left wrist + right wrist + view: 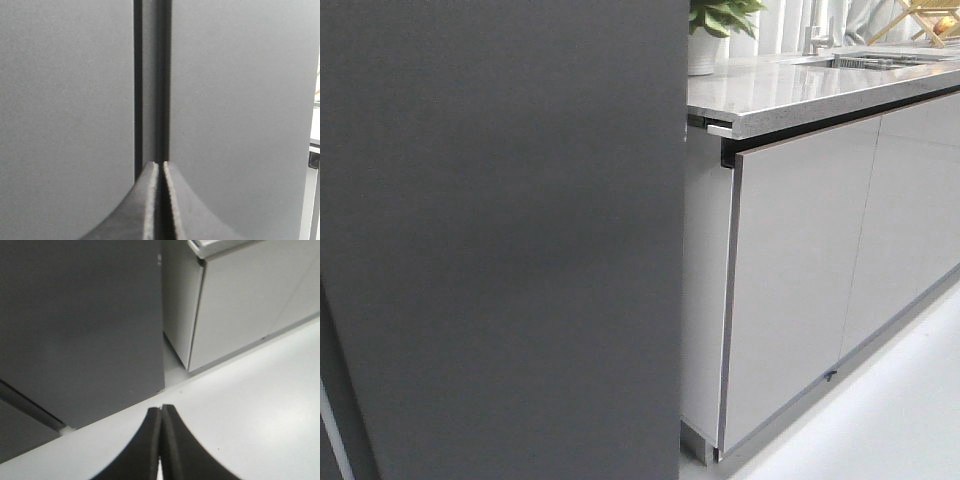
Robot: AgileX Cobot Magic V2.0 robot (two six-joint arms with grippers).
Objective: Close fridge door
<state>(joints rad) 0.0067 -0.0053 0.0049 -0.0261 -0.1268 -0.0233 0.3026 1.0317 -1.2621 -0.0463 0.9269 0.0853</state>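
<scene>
The fridge door is seen filling the left of the front view, its matte dark grey face standing just beside the pale cabinet doors under the speckled counter. The left gripper is pressed together with nothing held, its tips pointed at the narrow dark seam between 2 grey panels. The right gripper is likewise closed and empty, held over the white floor near the door's lower corner.
</scene>
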